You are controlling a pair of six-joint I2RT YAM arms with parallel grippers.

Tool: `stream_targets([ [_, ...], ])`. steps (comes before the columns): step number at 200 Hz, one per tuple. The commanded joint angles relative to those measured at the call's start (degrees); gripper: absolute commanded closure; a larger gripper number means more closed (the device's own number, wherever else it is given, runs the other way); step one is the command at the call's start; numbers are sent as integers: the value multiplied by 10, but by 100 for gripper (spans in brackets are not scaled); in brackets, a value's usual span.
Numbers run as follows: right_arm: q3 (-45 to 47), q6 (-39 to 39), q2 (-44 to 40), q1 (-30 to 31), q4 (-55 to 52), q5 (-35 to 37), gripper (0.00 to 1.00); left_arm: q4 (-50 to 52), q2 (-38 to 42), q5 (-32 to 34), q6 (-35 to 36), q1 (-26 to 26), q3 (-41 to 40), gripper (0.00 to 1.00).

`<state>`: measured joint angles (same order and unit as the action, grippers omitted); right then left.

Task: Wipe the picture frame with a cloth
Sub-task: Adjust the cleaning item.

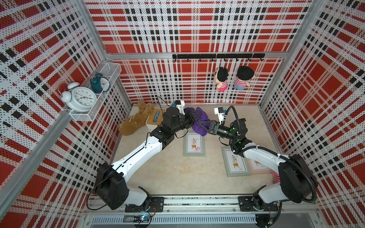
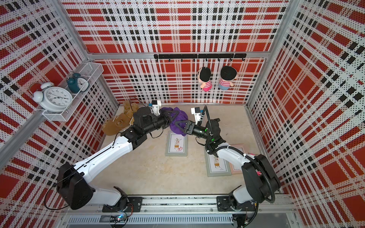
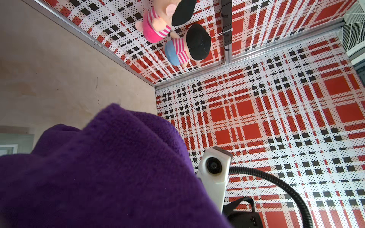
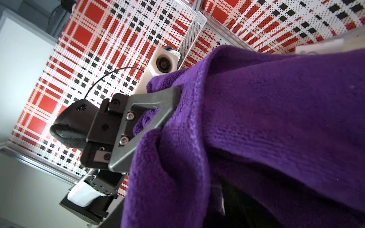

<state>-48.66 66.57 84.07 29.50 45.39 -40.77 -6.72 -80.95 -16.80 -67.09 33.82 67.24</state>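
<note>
The purple cloth hangs bunched above the floor near the back wall, between both arms. My left gripper is shut on its upper part. In the right wrist view one left finger presses into the cloth. My right gripper reaches into the cloth from the other side, and its jaws are partly open and closing. In the left wrist view the cloth hides the left jaws. A grey-green picture frame lies flat just in front of the cloth, and a second one lies to its right.
A pink frame lies partly under the right arm. A brown plush toy and a white box with a wooden lid sit at the back left. Two dolls hang on the back wall. Clocks stand on a wire shelf at left.
</note>
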Motion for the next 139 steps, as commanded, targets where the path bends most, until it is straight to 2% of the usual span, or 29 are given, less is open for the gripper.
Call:
stream_targets([
  [1,-23,-24,11,2,-37,-4,50,-39,-6,-40,-7,13,-12,97],
  [10,-28,-29,12,1,-48,-2,57,-40,-7,-42,-7,13,-16,96],
  [31,-36,-52,5,0,-95,19,79,-41,-5,-46,-6,13,-28,91],
  [40,-37,-65,-3,-1,-123,38,90,-40,-3,-46,-3,11,-33,86],
  [55,-33,-87,-20,-4,-153,63,100,-30,1,-49,10,4,-38,77],
  [74,-36,-129,-51,-10,-227,101,100,0,21,-38,40,-12,-54,55],
  [105,-51,-193,-98,-37,-374,186,100,31,90,-22,75,-78,-127,18],
  [123,-83,-239,-107,-48,-484,264,100,33,138,-19,91,-120,-180,6],
  [139,-120,-285,-96,-48,-568,335,100,39,167,-19,104,-149,-219,4],
])
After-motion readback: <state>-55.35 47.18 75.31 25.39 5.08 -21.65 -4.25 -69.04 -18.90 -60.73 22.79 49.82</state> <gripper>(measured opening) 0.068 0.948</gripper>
